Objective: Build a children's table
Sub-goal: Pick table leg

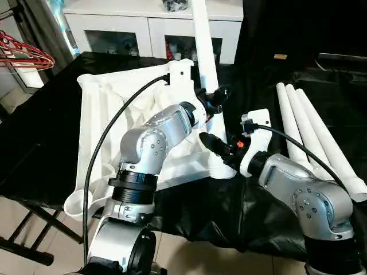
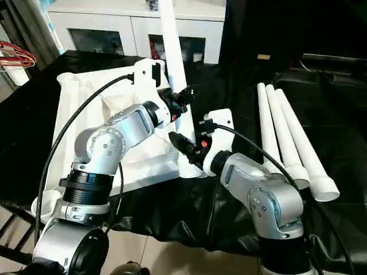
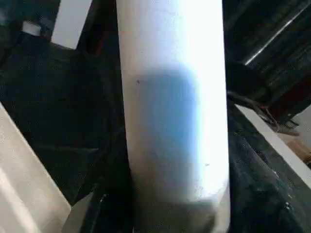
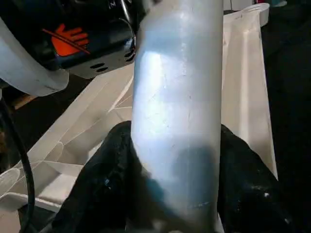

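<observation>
The white tabletop lies ribbed side up on the black-covered table. One white leg stands nearly upright in its near right corner socket. My left gripper is shut on the leg partway up. Lower down, just above the socket, my right gripper is shut on the same leg. In the right wrist view its black fingers press both sides of the leg, with the tabletop's ribs behind. The left wrist view looks up along the leg.
Three more white legs lie side by side on the black cloth at the right. A white glass-door cabinet stands behind the table. Red hangers hang at the far left. The table's front edge is near my forearms.
</observation>
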Tool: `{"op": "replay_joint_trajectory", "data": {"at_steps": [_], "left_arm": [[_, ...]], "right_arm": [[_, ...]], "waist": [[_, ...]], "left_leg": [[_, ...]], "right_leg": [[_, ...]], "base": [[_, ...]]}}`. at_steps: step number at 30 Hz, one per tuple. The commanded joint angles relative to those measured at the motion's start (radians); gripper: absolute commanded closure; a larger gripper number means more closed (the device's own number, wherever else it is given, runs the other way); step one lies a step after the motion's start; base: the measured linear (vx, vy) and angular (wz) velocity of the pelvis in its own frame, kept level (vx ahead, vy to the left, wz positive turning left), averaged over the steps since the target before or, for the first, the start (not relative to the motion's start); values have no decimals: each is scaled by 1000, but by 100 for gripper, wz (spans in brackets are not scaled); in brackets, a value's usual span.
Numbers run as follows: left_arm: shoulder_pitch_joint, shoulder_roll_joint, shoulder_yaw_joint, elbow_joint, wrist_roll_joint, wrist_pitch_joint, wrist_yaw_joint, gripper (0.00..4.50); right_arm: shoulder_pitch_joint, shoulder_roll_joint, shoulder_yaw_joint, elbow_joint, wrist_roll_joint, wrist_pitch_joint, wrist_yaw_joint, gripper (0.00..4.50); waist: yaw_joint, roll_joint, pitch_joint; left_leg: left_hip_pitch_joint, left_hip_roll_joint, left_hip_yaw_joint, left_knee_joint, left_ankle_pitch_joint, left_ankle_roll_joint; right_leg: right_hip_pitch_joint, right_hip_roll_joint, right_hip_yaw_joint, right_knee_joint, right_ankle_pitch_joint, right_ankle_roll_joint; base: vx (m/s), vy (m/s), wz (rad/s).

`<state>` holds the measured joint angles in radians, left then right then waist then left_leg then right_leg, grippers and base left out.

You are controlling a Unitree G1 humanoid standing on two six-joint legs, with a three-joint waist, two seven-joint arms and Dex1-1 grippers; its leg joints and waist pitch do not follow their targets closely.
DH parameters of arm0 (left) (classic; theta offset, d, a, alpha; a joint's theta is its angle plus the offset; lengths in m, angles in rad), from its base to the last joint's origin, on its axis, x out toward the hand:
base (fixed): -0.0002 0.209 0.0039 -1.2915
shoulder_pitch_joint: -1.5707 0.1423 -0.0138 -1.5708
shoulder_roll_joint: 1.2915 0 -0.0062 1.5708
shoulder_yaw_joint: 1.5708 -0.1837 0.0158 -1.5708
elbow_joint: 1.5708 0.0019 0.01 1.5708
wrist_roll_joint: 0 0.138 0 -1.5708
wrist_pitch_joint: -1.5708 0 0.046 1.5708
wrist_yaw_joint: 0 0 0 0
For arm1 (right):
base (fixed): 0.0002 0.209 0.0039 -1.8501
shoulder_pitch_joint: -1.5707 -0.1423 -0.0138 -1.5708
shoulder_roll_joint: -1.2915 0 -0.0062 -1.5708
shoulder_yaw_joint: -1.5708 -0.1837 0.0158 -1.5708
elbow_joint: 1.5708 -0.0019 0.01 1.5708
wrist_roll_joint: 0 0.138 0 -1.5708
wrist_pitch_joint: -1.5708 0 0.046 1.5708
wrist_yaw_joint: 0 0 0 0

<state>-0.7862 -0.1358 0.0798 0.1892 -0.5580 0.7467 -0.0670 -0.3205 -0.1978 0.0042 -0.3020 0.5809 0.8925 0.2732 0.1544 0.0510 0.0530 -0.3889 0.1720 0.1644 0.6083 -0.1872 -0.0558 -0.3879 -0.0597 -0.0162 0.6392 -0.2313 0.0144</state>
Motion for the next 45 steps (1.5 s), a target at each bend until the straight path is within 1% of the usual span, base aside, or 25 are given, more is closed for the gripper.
{"op": "replay_joint_trajectory", "data": {"at_steps": [1, 3, 4, 6, 7, 8, 10, 11, 12, 13, 16, 17, 19, 21, 22, 26, 27, 28, 30, 32, 38, 39, 40, 42, 45], "left_arm": [[21, -79, 28, -2, -10, -23, -51, 258], [22, -54, 9, -9, -28, -17, -108, 260], [25, -20, -19, -19, -55, -10, -184, 261], [29, 10, -43, -31, -77, -5, -261, 262], [43, 56, -76, -57, -116, 12, -382, 262], [43, 56, -76, -57, -116, 12, -382, 262], [61, 106, -104, -90, -162, 33, -535, 262], [65, 118, -108, -97, -175, 45, -575, 262], [65, 121, -109, -98, -179, 49, -586, 262], [66, 125, -110, -99, -183, 57, -603, 262], [72, 140, -114, -107, -211, 79, -673, 262], [80, 158, -126, -124, -238, 87, -741, 262], [95, 189, -143, -163, -298, 99, -866, 262], [99, 197, -147, -174, -316, 101, -903, 262], [99, 202, -142, -185, -342, 112, -935, 262], [95, 197, -128, -185, -362, 126, -946, 262], [92, 196, -125, -182, -360, 126, -949, 262], [90, 195, -123, -180, -360, 128, -951, 262], [90, 198, -124, -178, -363, 128, -956, 262], [92, 204, -128, -177, -370, 126, -968, 262], [93, 201, -120, -177, -381, 142, -955, 262], [92, 201, -118, -176, -383, 151, -947, 227], [86, 195, -106, -163, -390, 161, -931, 227], [82, 190, -96, -154, -390, 160, -917, 192], [86, 189, -98, -158, -369, 138, -904, 185]], "right_arm": [[0, -23, -47, -46, 50, -6, 55, 181], [7, -42, -58, -45, 65, -1, 80, 166], [17, -68, -72, -44, 106, 21, 129, 154], [28, -101, -77, -52, 137, 35, 186, 149], [45, -146, -86, -67, 193, 67, 266, 148], [45, -146, -86, -67, 193, 67, 266, 148], [55, -183, -111, -78, 270, 101, 347, 148], [56, -193, -118, -79, 290, 110, 368, 148], [56, -195, -120, -79, 295, 112, 374, 148], [56, -202, -123, -79, 305, 115, 385, 148], [58, -226, -123, -88, 333, 131, 425, 148], [64, -248, -124, -98, 361, 142, 459, 148], [85, -294, -116, -119, 406, 161, 533, 148], [93, -312, -111, -126, 418, 168, 560, 148], [101, -333, -100, -132, 421, 176, 583, 176], [104, -349, -85, -129, 405, 174, 594, 190], [105, -355, -78, -126, 399, 175, 599, 220], [105, -357, -72, -125, 397, 175, 601, 227], [107, -362, -67, -125, 399, 173, 601, 230], [109, -369, -59, -127, 403, 169, 604, 254], [112, -352, -49, -128, 395, 156, 589, 260], [112, -350, -49, -126, 395, 153, 585, 260], [111, -341, -48, -121, 388, 147, 570, 260], [110, -330, -48, -117, 380, 138, 549, 261], [108, -320, -49, -115, 371, 127, 530, 261]], "waist": [[1, -13, -70], [1, -13, -70], [2, -13, -72], [5, -15, -72], [10, -13, -73], [11, -13, -73], [9, -16, -73], [9, -17, -73], [8, -14, -71], [6, -18, -71], [8, -15, -68], [8, -23, -68], [14, -20, -69], [15, -20, -69], [16, -21, -68], [15, -20, -66], [15, -22, -66], [16, -22, -66], [16, -22, -67], [17, -23, -67], [18, -24, -69], [17, -23, -69], [16, -23, -69], [17, -21, -69], [16, -22, -69]], "left_leg": [[12, 34, -18, -62, -70, -24], [10, 34, -19, -62, -60, -19], [11, 35, -18, -60, -49, -16], [10, 34, -17, -60, -49, -4], [10, 35, -17, -58, -34, 9], [11, 37, -16, -58, -32, 13], [6, 36, -16, -58, -30, 20], [7, 33, -15, -58, -30, 25], [8, 36, -14, -58, -40, 28], [9, 38, -13, -59, -48, 28], [12, 40, -13, -61, -61, 22], [13, 40, -12, -62, -61, 24], [13, 42, -12, -61, -43, 33], [12, 40, -11, -60, -43, 39], [11, 41, -11, -60, -46, 41], [13, 42, -11, -62, -70, 31], [13, 42, -11, -62, -69, 26], [13, 42, -12, -63, -67, 24], [12, 42, -12, -62, -58, 23], [12, 41, -12, -62, -53, 24], [11, 40, -11, -60, -41, 32], [10, 40, -11, -59, -41, 31], [11, 39, -11, -59, -44, 31], [12, 39, -11, -59, -50, 26], [13, 41, -11, -61, -53, 21]], "right_leg": [[54, -64, 34, -75, 56, -149], [55, -65, 33, -73, 65, -151], [52, -64, 33, -71, 82, -159], [55, -65, 33, -71, 87, -169], [55, -65, 33, -68, 106, -176], [54, -64, 34, -67, 111, -179], [56, -67, 31, -65, 114, -197], [58, -67, 31, -66, 109, -202], [54, -68, 31, -67, 86, -208], [52, -67, 32, -69, 72, -210], [51, -70, 32, -75, -3, -214], [51, -69, 33, -77, -8, -211], [51, -70, 34, -73, -4, -205], [48, -68, 33, -73, 3, -213], [48, -70, 33, -74, -6, -215], [46, -71, 33, -79, -62, -211], [47, -71, 33, -80, -80, -206], [47, -71, 33, -81, -87, -203], [47, -71, 33, -79, -77, -199], [47, -71, 33, -79, -72, -196], [47, -70, 33, -76, -47, -203], [47, -70, 32, -75, -48, -205], [45, -69, 32, -76, -55, -205], [45, -70, 32, -77, -66, -208], [45, -69, 32, -78, -66, -204]], "base": [[0, 0, 0], [0, 0, 0], [0, 0, 0], [0, 0, 0], [0, 0, 0], [0, 0, 0], [0, 0, 0], [0, 0, 0], [0, 0, 0], [0, 0, 0], [0, 0, 0], [0, 0, 0], [0, 0, 0], [0, 0, 0], [0, 0, 0], [0, 0, 0], [0, 0, 0], [0, 0, 0], [0, 0, 0], [0, 0, 0], [0, 0, 0], [0, 0, 0], [0, 0, 0], [0, 0, 0], [0, 0, 0]]}}
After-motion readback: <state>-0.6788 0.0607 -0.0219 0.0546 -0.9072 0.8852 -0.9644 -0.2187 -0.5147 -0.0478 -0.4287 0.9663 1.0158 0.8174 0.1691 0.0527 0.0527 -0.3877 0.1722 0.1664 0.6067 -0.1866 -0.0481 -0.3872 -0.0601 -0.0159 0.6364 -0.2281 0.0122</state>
